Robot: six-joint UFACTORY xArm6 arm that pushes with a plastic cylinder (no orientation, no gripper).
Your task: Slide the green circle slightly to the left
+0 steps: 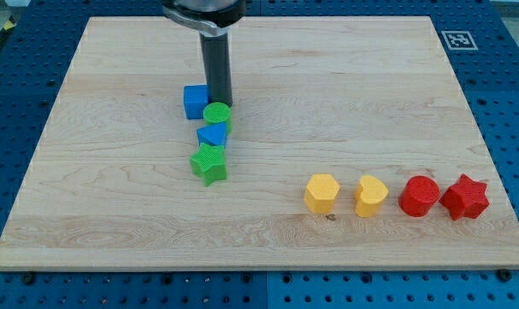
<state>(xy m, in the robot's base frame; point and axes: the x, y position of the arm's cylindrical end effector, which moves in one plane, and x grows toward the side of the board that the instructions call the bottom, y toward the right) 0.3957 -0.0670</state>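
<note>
Down at our tip (220, 103), we see one plain dark rod end, a single solid piece, so it is neither apart nor clamped on anything. It stands just at the view's top edge of the green circle (217, 114), touching it or very nearly; the circle's upper rim hides the very end, so we cannot tell whether there is contact. The rod also stands right against the right side of the blue cube (195, 101), which sits to the upper left of the green circle.

We find the green circle left of the desk's (345, 94) middle, at the head of a short column of blocks that runs toward the view's bottom. Directly below it, and touching it, lies a small blue triangle block (213, 135). Below that again sits the green star (209, 163), close against the blue block.

Well apart from this cluster, near the view's lower right, four blocks stand in a row: from left to right, a yellow hexagon (322, 192), a yellow heart (371, 196), a red circle (419, 196) and a red star (465, 197). A black-and-white marker (455, 39) sits at the wooden desk's top right corner, and blue pegboard (508, 103) surrounds the desk.
</note>
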